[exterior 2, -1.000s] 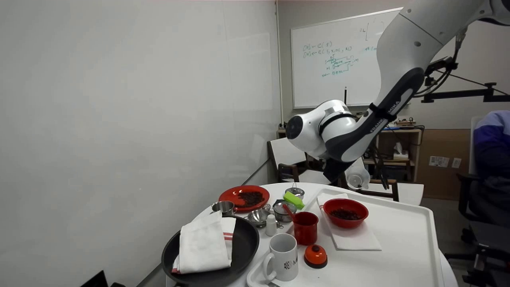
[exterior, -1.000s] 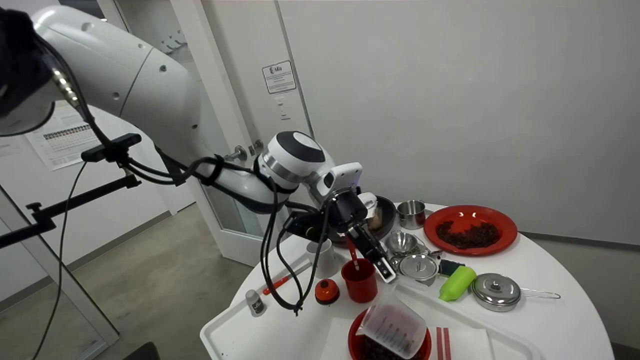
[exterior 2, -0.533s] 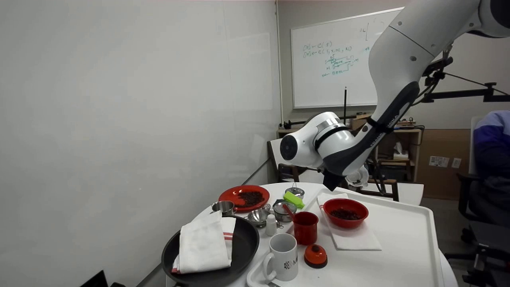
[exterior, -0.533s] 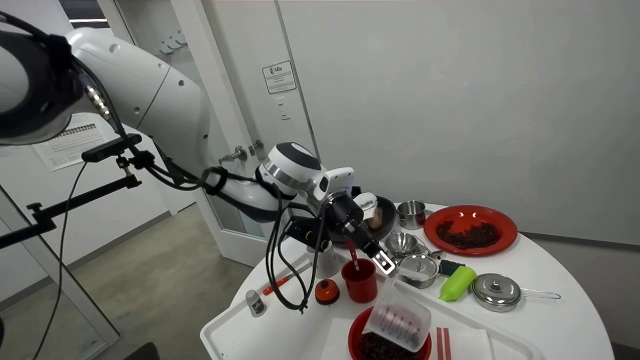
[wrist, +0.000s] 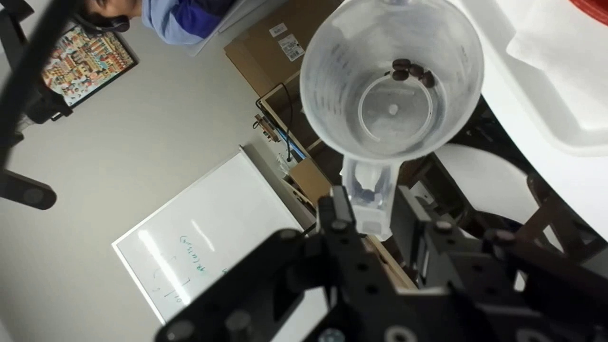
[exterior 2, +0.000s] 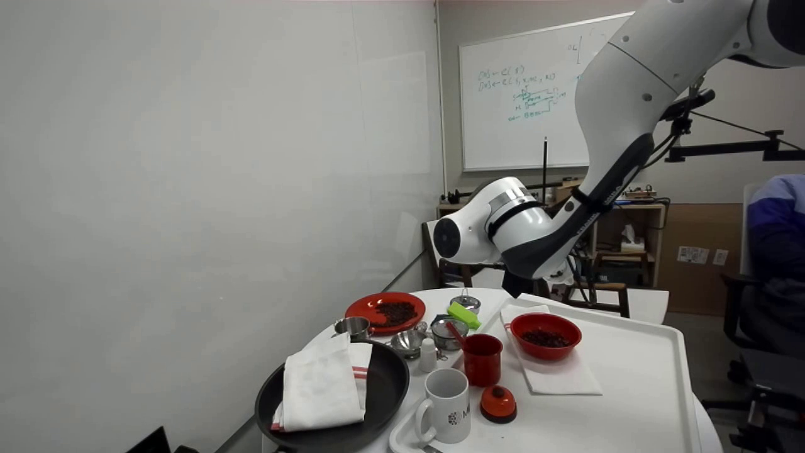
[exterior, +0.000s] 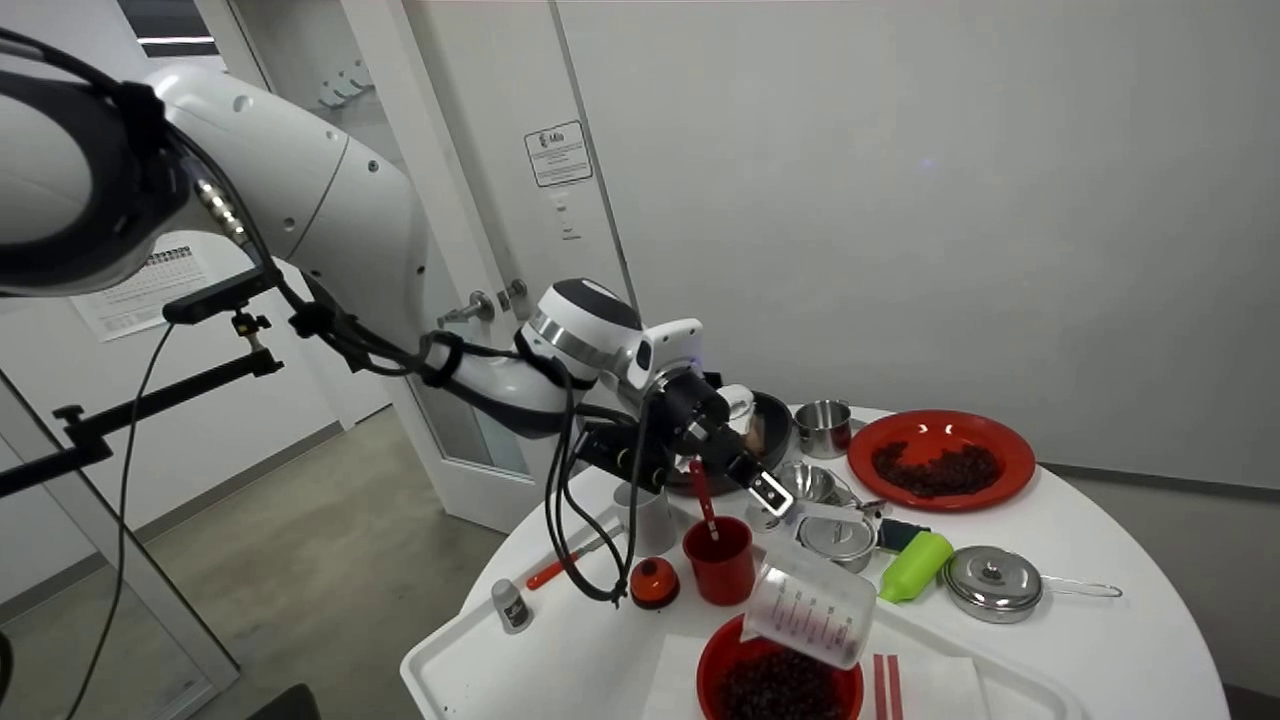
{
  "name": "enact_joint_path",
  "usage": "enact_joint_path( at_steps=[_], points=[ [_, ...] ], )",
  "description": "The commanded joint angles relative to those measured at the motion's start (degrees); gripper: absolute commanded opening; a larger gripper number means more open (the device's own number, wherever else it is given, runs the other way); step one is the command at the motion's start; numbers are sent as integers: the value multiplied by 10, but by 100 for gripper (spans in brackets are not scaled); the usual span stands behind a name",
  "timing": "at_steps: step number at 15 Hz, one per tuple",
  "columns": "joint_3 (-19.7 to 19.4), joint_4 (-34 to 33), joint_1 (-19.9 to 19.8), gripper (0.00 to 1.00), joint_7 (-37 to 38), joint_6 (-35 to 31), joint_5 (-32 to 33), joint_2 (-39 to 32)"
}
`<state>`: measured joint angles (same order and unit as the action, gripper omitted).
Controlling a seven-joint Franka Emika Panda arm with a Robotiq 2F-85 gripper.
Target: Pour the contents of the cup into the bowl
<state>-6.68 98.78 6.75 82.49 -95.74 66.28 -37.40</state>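
The cup (exterior: 812, 608) is a clear plastic measuring cup with red marks. It is held in the air, tilted over on its side, above and beside the bowl's edge. Several dark beans (wrist: 400, 75) lie inside in the wrist view, near its bottom (wrist: 393, 109). My gripper (wrist: 373, 204) is shut on its handle (wrist: 370, 190); it also shows in an exterior view (exterior: 772, 493). The arm mostly hides the cup (exterior 2: 558, 277) in an exterior view. The red bowl (exterior 2: 546, 353) holds dark beans (exterior: 780, 690); only its edge (wrist: 593, 9) shows in the wrist view.
The bowl stands on a white cloth on the white tray (exterior 2: 682, 371). A red mug (exterior: 718, 565) with a utensil, an orange timer (exterior: 653, 583) and a white mug (exterior 2: 448, 409) stand nearby. Steel pots, a green bottle (exterior: 915, 567), a red plate (exterior: 1015, 465) and a black pan (exterior 2: 393, 384) surround them.
The gripper and cup have moved up and right from over the bowl in an exterior view, uncovering more of its beans. The cup has turned closer to level. The arm has shifted with it.
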Motion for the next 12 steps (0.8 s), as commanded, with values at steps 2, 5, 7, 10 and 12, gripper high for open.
enact_joint_path(
  at_steps=[2,5,7,10,12],
  points=[
    [5,-61,1,9,24,67,26,-47],
    [7,-84,3,9,32,96,37,-62],
    [8,-97,6,9,35,115,48,-68],
    [8,-118,10,9,39,153,63,-81],
    [9,-132,12,9,38,180,70,-91]
  ],
)
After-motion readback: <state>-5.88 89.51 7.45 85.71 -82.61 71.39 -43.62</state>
